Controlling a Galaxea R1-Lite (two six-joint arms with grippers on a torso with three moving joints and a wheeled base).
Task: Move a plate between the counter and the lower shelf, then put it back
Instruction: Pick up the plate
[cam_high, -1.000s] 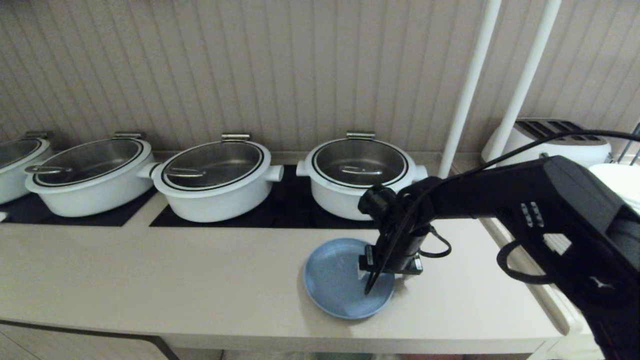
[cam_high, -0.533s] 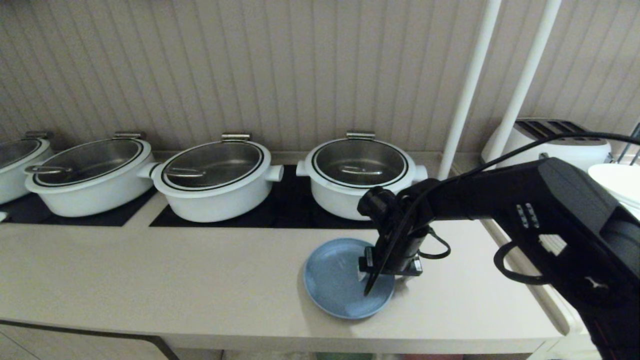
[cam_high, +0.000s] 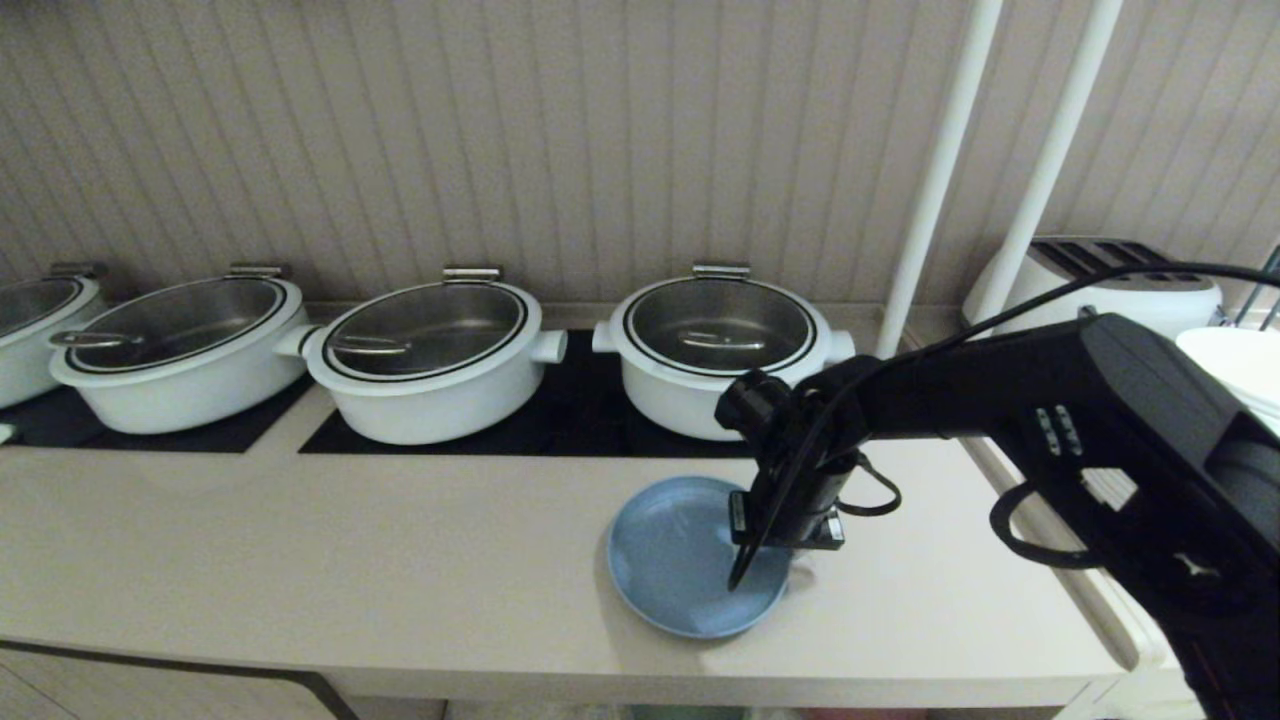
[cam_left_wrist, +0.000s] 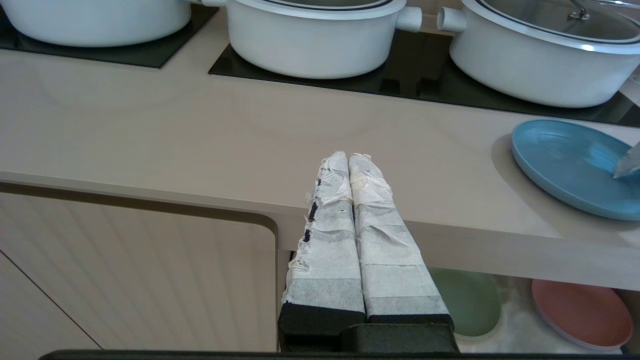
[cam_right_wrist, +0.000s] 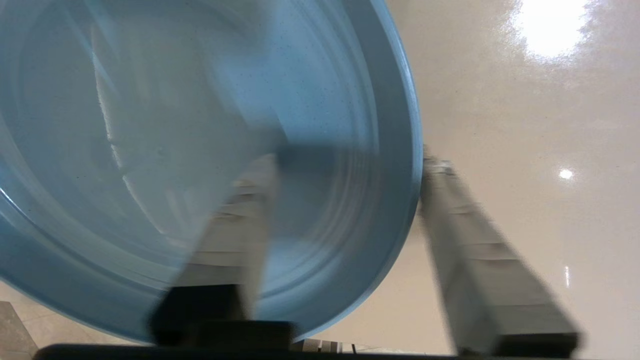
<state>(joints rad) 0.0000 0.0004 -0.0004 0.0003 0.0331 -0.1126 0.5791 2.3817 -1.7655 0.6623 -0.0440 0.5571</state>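
Observation:
The light-blue plate (cam_high: 670, 560) lies flat on the beige counter (cam_high: 400, 560), near its front edge and right of centre. My right gripper (cam_high: 775, 545) points down over the plate's right rim. In the right wrist view the gripper (cam_right_wrist: 350, 160) straddles the rim of the plate (cam_right_wrist: 200, 125): one finger stands inside the plate, the other sits outside against the edge, and a gap remains at the inner finger. My left gripper (cam_left_wrist: 348, 157) is shut and empty in front of the counter's edge. Below the counter, the lower shelf (cam_left_wrist: 515, 310) shows its white cloth.
Four white lidded pots (cam_high: 720, 345) (cam_high: 430, 360) (cam_high: 180, 350) stand on black cooktop panels behind the plate. A toaster (cam_high: 1130, 285), stacked white plates (cam_high: 1240, 365) and two white poles (cam_high: 940, 170) are at the right. A green plate (cam_left_wrist: 470, 300) and a pink plate (cam_left_wrist: 582, 312) lie on the shelf.
The right gripper's fingers have drawn closer together around the plate's rim. The arm and the plate have stayed where they were.

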